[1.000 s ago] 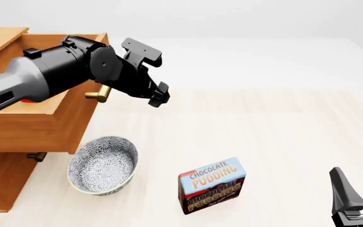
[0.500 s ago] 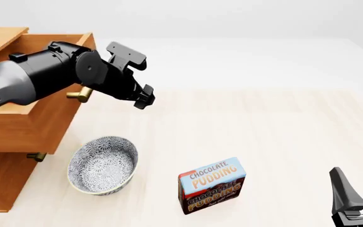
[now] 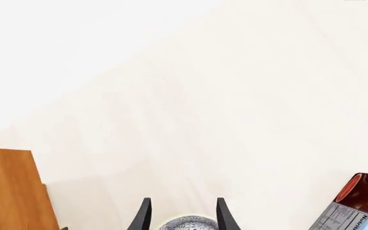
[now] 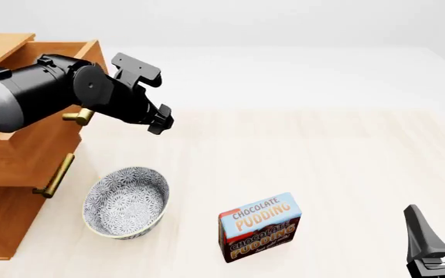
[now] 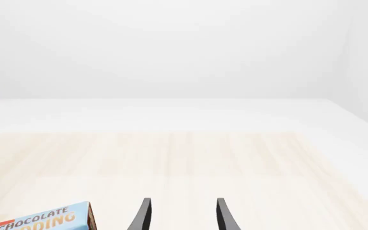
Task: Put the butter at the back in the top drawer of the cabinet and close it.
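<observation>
- Nearest the camera, well to the right of the chocolate pudding box (image 4: 259, 226) and low at the frame's edge: right gripper (image 4: 444, 231), jaws parted wide with nothing between them; in its wrist view, dark fingertips (image 5: 140, 215) apart over bare tabletop, a corner of the pudding box beside them.
- Chocolate pudding box upright on the table (image 4: 323, 162), lettered face toward the camera, turned slightly.
- Just left of the pudding box, apart from it: patterned bowl (image 4: 126, 201), upright, nothing visible inside.
- Left of the bowl, near it: cabinet (image 4: 2, 214), orange-brown wood, a brass handle (image 4: 56, 175) on a lower drawer front.
- Above that handle: top drawer (image 4: 33, 147), partly pulled out, long axis running out from the cabinet toward the right, its front facing the open table; brass handle end just visible under the arm.
- Over the drawer's front edge, above and beyond the bowl: left gripper (image 4: 161, 120), pointing down and to the right; in its wrist view jaws spread wide and empty, with fingertips (image 3: 225, 215) above the bowl's rim.
- Butter not visible in any view; cannot tell whether inside the drawer, arm covering much of the opening.
- Table pale, light wood grain, fading to plain white toward the far side; white featureless backdrop behind.
</observation>
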### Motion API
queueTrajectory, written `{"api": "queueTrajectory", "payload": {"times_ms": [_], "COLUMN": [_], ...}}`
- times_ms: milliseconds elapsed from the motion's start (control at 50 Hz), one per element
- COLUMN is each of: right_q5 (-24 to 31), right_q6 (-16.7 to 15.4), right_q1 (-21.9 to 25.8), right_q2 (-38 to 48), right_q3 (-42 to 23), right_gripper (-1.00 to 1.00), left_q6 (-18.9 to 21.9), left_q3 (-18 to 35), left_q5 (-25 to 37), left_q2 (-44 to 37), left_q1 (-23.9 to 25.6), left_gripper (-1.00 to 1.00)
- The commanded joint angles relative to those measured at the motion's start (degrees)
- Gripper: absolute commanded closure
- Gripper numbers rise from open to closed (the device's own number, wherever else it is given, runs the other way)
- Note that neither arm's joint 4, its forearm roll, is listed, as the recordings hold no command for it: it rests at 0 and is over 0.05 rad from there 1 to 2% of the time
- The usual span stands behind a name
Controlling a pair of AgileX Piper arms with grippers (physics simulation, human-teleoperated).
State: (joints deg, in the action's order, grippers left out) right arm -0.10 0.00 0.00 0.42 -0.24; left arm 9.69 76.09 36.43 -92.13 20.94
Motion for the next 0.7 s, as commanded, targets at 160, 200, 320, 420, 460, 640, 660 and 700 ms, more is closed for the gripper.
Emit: {"api": "queueTrajectory", "payload": {"times_ms": [160, 200, 320, 420, 460, 640, 660, 700], "right_q5": [0.0, 0.0, 0.0, 0.0, 0.0, 0.0, 0.0, 0.0], "right_q6": [0.0, 0.0, 0.0, 0.0, 0.0, 0.0, 0.0, 0.0], "right_q1": [0.0, 0.0, 0.0, 0.0, 0.0, 0.0, 0.0, 0.0], "right_q2": [0.0, 0.0, 0.0, 0.0, 0.0, 0.0, 0.0, 0.0], "right_q3": [0.0, 0.0, 0.0, 0.0, 0.0, 0.0, 0.0, 0.0], "right_gripper": [-1.0, -1.0, -1.0, -1.0, -1.0, -1.0, -1.0, -1.0], "left_q6": [-0.89, -0.86, -0.87, -0.96, -0.8, -1.48, -1.47, -1.56], "left_q3": [-2.52, -2.87, -4.04, -4.56, -5.09, -8.12, -8.26, -8.53], "left_q5": [-0.67, -0.79, -1.14, -1.4, -1.75, -4.26, -4.4, -4.64], "left_q2": [1.54, 1.93, 2.82, 3.12, 3.34, 3.04, 3.01, 2.89], "left_q1": [-2.02, -2.27, -3.31, -3.99, -4.45, -8.14, -8.26, -8.41], "left_gripper": [-1.0, -1.0, -1.0, -1.0, -1.0, -1.0, -1.0, -1.0]}}
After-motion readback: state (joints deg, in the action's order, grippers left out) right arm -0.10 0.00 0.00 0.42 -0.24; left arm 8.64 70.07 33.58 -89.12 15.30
